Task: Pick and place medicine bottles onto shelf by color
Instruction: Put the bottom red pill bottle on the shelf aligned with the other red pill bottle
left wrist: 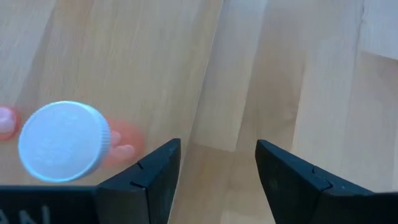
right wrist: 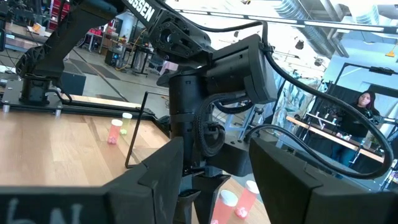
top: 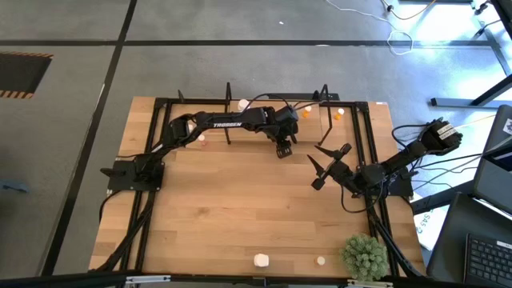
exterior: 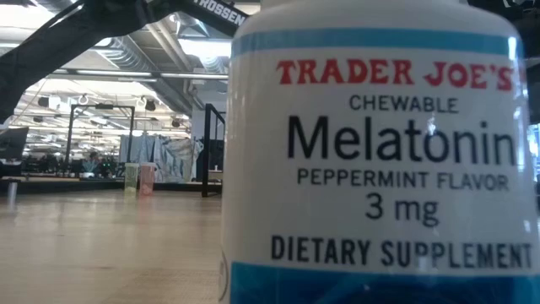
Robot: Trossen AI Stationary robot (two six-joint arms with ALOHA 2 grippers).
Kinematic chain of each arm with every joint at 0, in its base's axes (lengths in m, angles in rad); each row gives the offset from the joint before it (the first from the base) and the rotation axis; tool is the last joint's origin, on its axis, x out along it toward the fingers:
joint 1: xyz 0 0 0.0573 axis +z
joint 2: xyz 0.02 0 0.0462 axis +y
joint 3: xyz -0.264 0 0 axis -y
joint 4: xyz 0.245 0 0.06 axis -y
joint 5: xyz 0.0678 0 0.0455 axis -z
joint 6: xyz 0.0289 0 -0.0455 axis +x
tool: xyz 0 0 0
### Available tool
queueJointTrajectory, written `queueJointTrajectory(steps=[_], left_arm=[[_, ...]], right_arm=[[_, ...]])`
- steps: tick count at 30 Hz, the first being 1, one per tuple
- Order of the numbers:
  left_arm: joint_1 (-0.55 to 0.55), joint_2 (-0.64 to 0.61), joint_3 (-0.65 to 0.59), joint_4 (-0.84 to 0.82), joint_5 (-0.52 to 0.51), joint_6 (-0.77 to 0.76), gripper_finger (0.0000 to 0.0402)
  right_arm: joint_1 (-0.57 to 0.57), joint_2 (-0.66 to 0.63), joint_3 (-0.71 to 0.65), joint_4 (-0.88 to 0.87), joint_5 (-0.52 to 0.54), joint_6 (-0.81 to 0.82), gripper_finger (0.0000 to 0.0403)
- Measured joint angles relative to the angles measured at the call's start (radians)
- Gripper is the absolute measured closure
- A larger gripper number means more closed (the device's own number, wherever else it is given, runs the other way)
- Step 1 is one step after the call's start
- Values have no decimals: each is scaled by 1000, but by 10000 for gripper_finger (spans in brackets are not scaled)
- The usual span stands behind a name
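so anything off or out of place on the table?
A white melatonin bottle sits right against the low camera, blocking most of its view. Another bottle also sits at the near edge, far from the shelf.

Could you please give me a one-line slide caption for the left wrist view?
Open left gripper hovers over the wooden table, a white-capped pink bottle standing just beside it.

light: bright, glare top right in high view | focus: soft – bottle label (exterior: 380,152) fills low view
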Motion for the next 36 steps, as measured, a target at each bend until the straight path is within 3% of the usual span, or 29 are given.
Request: queueJointTrajectory(steps=[18,36], left_arm=[[17,0,-5,-1,17,8,198],[21,2,-71,103,39,1,198]], right_arm=[[0,0,0,0,0,0,214],[0,0,0,0,0,0,215]])
